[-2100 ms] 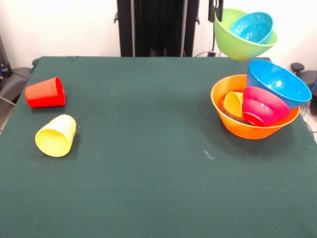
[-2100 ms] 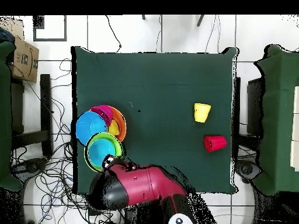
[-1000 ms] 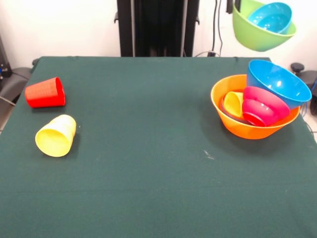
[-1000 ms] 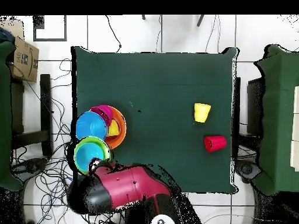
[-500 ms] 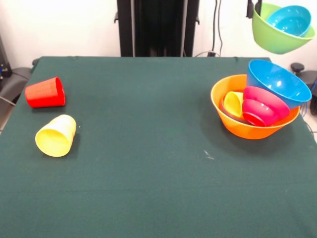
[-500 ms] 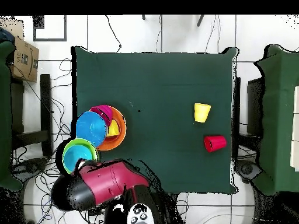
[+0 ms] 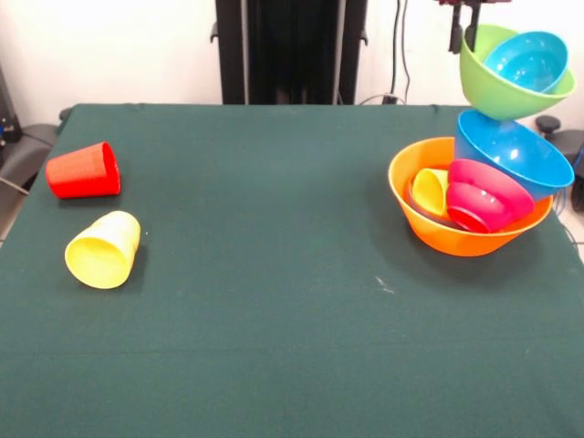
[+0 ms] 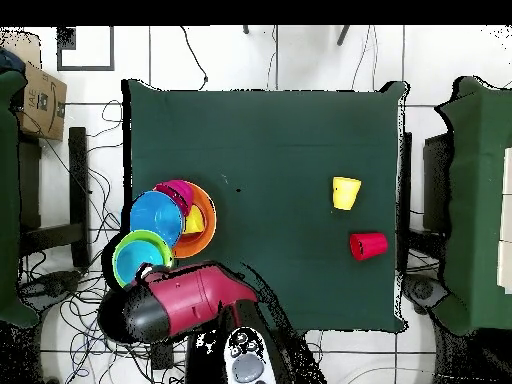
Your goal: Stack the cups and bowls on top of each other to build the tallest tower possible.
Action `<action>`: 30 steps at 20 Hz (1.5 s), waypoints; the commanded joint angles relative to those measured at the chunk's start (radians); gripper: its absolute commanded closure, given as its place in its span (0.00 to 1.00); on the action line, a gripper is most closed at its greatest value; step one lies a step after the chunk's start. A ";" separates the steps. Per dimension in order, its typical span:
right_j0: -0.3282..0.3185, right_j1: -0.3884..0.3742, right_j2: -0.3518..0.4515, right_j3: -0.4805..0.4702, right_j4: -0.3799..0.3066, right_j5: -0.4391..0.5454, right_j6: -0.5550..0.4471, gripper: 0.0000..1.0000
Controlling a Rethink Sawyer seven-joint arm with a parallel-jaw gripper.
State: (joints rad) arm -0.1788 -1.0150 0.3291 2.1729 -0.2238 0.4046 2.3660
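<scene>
Lime green plastic fills the grasp: the fingers [image 7: 463, 35] are pinched on the back rim of the lime green bowl [image 7: 497, 91], which hangs tilted in the air with its mouth turned toward the camera across the counter, and the small light-blue bowl [image 7: 525, 60] sits nested inside it. From above, the lime green bowl [image 8: 138, 258] shows at the tip of the red arm [image 8: 185, 305], with the light-blue one inside it.

Directly below the carried pair, and a little toward the counter's middle, is the tower. Its nearest part is the medium blue bowl [image 7: 511, 152], propped at a slant on the back edge of the large orange bowl [image 7: 429, 224]; the green bowl's underside looks just above or barely touching the blue rim, and I cannot tell which. Further down and forward, inside the orange bowl, lie the crimson bowl [image 7: 484, 194] and a yellow cup [image 7: 429, 191] on its side.

So the move ahead turns on a short drop: the carried pair is almost over the blue bowl's open mouth, and because that bowl slants, the green one would likely need levelling and a small shift inward to seat rather than slide off.

Far across the counter [image 7: 274, 274] from the fingers lie the red cup [image 7: 84, 171] and another yellow cup [image 7: 102, 249], both on their sides, well apart from the tower.
</scene>
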 commanded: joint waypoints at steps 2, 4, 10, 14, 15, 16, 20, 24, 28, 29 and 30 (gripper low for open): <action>0.000 0.093 -0.061 -0.084 -0.032 0.001 0.055 1.00; -0.001 0.097 -0.065 -0.086 -0.033 -0.004 0.051 1.00; 0.042 0.167 -0.116 -0.129 -0.060 -0.054 0.077 1.00; 0.082 0.208 -0.149 -0.161 -0.051 -0.078 0.095 1.00; 0.080 0.208 -0.152 -0.165 -0.050 -0.074 0.088 1.00; 0.079 0.208 -0.155 -0.169 -0.049 -0.071 0.080 1.00; 0.044 0.250 -0.158 -0.199 -0.069 -0.091 0.026 1.00; 0.018 0.288 -0.160 -0.219 -0.090 -0.123 -0.004 1.00; 0.006 0.291 -0.161 -0.225 -0.103 -0.121 -0.015 1.00; 0.007 0.294 -0.164 -0.230 -0.107 -0.121 -0.014 1.00; 0.008 0.298 -0.168 -0.236 -0.112 -0.121 -0.012 1.00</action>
State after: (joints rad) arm -0.1493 -0.7934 0.1811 2.0128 -0.2416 0.3546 2.3660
